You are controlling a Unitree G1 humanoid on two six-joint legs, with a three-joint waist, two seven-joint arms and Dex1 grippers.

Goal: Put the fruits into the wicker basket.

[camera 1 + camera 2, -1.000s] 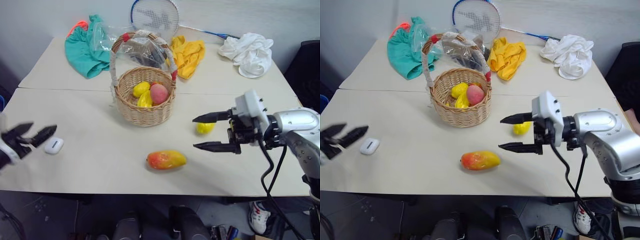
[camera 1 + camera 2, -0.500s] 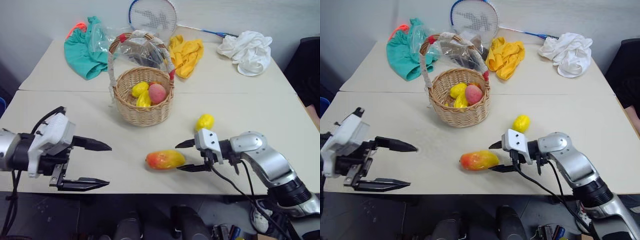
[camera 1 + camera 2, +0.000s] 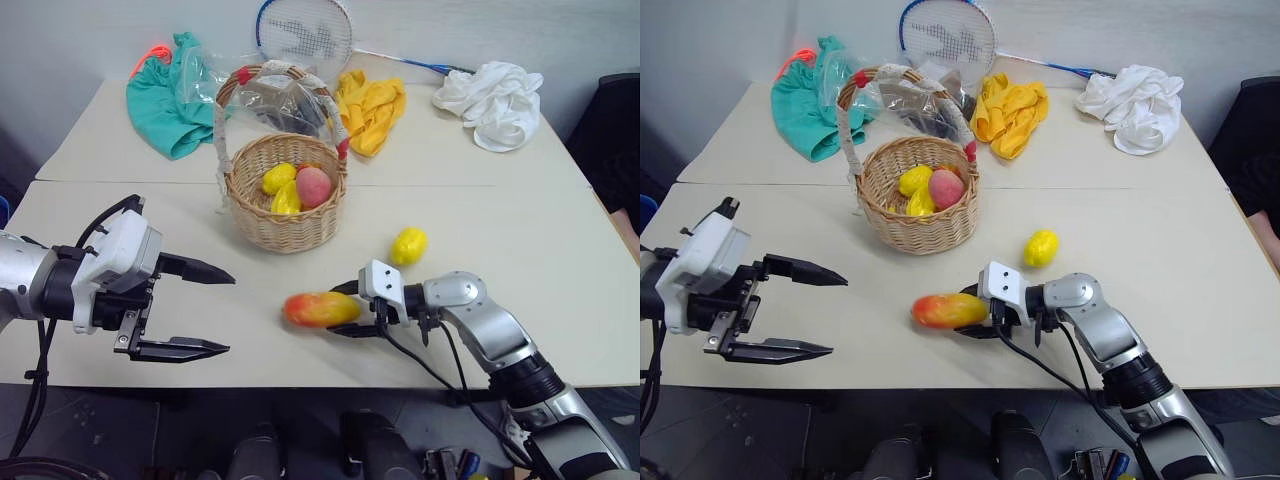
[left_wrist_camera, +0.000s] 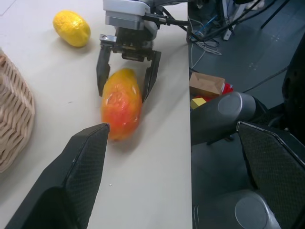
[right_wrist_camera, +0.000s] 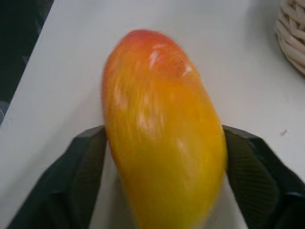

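Mango sits between my right jaws, both fingers touching its sides; I should clench at mid-body before lifting. Left jaws hang released.

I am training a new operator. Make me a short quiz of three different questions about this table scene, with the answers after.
1. True or false: the mango already lies inside the wicker basket.
2. Which gripper has its fingers on either side of the mango: A) left gripper, B) right gripper?
3. Fill in: the small yellow fruit that is outside the basket lies on the ____.

Key:
1. False. It lies on the table, in front of the basket.
2. B. The left gripper is open and holds nothing.
3. Table, between the basket and the right arm.
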